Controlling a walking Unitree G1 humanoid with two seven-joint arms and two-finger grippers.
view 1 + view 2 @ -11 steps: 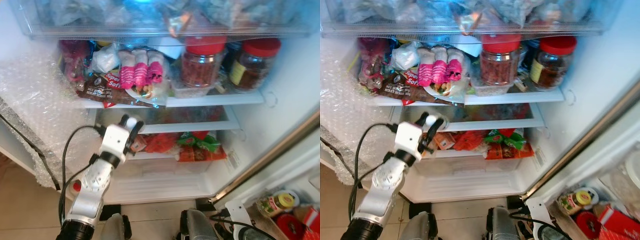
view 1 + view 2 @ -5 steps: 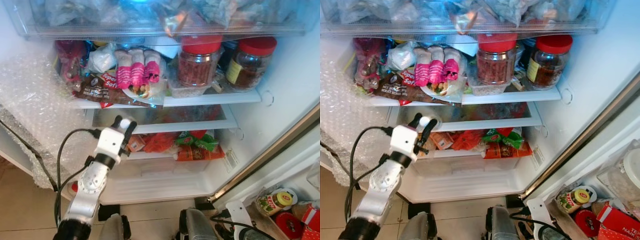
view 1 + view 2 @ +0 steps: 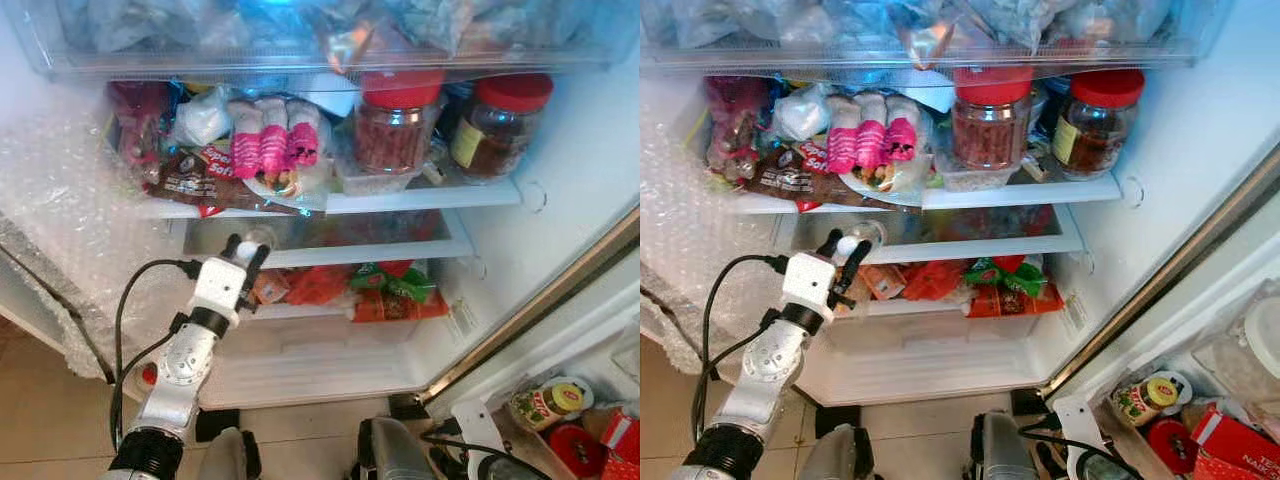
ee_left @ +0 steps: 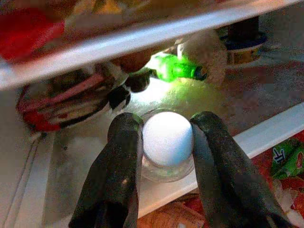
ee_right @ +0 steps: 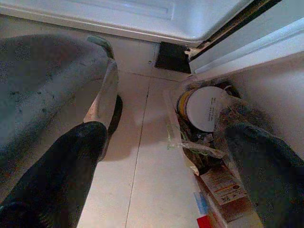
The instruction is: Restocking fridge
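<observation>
Fridge [image 3: 560, 200] stands open, white interior, bubble wrap [image 3: 60, 230] draped over its left side. Top drawer [image 3: 330, 40], clear-fronted, sits at the upper edge of the fridge and is packed with bags in clear wrap; contents not identifiable. Upper shelf [image 3: 400, 200] below the drawer: two red-lidded jars at the right, the larger jar [image 3: 398, 120] filled with reddish-brown pieces, the second jar [image 3: 497, 125] nearer the fridge's right wall with dark contents and a yellow label. Left of the jars, a pack of pink-wrapped rolls [image 3: 275, 140], a brown chocolate packet [image 3: 195, 185] hanging over the shelf edge, a white bag [image 3: 200, 118] and a dark red bag [image 3: 140, 125] at the fridge's left wall. Middle shelf [image 3: 400, 250] beneath: a green bottle [image 4: 178, 71] lies on its side toward the back. Lowest level of the fridge holds red and green snack packets [image 3: 395, 290]. Left gripper [image 3: 245, 247] is raised at the front edge of the middle shelf, fingers [image 4: 118, 175] closed around the white cap of a clear bottle, which sits just over that shelf; contact with the shelf cannot be judged. Right gripper [image 5: 161, 156] hangs low beside the fridge, fingers spread wide over tiled floor [image 5: 142, 180], near a bin of groceries [image 5: 204, 118].
</observation>
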